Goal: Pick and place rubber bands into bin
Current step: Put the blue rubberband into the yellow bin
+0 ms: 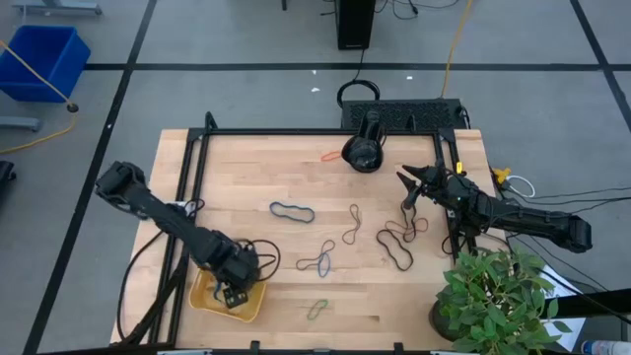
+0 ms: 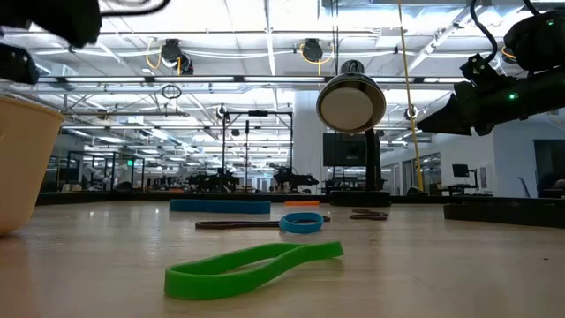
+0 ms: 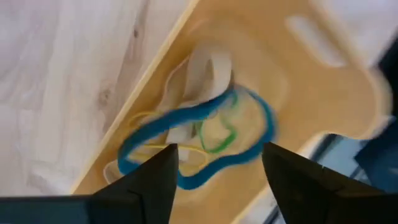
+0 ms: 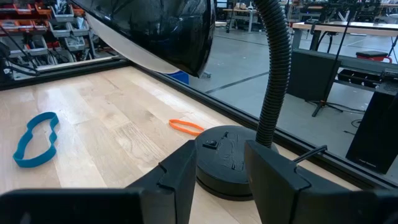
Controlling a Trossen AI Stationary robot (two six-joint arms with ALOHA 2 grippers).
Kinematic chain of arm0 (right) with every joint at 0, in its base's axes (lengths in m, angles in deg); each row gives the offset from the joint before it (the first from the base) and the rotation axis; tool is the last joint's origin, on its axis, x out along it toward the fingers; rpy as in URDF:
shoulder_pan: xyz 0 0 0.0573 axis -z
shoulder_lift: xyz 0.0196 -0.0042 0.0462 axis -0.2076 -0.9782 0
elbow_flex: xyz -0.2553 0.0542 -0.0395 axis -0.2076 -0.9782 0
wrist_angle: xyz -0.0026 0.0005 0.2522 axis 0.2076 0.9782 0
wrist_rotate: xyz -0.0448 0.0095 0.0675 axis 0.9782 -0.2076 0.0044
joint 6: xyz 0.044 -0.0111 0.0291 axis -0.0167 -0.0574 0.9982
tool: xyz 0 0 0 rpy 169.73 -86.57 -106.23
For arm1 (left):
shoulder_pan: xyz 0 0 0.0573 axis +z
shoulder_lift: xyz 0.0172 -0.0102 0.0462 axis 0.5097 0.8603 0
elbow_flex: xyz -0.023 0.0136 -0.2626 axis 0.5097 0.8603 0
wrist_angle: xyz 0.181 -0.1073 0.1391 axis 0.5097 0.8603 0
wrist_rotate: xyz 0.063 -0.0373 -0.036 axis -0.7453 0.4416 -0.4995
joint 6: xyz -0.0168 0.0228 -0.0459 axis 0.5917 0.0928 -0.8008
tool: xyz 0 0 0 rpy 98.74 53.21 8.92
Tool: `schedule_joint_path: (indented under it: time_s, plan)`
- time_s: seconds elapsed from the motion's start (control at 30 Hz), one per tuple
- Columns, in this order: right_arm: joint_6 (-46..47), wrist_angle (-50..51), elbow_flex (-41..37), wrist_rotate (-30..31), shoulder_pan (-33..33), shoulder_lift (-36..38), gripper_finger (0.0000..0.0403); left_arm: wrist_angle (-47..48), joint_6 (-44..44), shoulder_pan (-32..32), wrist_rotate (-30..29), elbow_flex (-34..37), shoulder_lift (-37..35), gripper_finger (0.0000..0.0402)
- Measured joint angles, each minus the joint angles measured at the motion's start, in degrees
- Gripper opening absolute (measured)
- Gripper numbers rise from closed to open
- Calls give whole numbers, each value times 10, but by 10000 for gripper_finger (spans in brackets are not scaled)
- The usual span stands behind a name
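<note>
Tabletop [image 1: 296,296]: pale wooden planks, framed in black rails. Plant [image 1: 498,296]: green, leafy, at the near right corner. Lamp [image 1: 364,150]: black, gooseneck, on a round base at the far edge. Bin [image 1: 212,301]: shallow, orange-yellow, at the near left corner; it held a blue rubber band [image 3: 193,134], a green one [image 3: 217,134] and thin yellow ones. Left end effector [image 1: 235,294]: positioned directly over the bin, fingers [image 3: 155,180] spread apart, gripping nothing. Right end effector [image 1: 412,187]: hung above the far right part of the tabletop beside the lamp base, fingers parted, nothing between them. Loose rubber bands on the tabletop: blue band [image 1: 292,211] left of centre; brown bands [image 1: 399,242] toward the right; dark band [image 1: 317,262] near centre; green band [image 1: 316,310] near the front edge; orange band [image 1: 330,155] by the lamp.
</note>
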Motion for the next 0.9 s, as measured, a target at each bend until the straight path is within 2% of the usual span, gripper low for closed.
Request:
schedule_joint_path:
  time_s: [0.2, 0.37, 0.47, 0.77, 0.9]
  plan:
    - [2, 0, 0, 0, 0, 0, 130, 0, 0, 0, -28, 0, -74, 250]
    - [2, -1, 0, 0, 0, 0, 130, -3, -6, 8, -166, 0, -128, 251]
    - [2, -2, 0, 0, 0, 0, 130, -13, -6, 20, -221, 0, -149, 251]
    - [4, -3, 0, 0, 0, 0, 130, -141, 129, 66, -226, 0, -163, 251]
    - [3, -3, 0, 0, 0, 0, 130, -169, 220, 76, -223, 0, -163, 251]
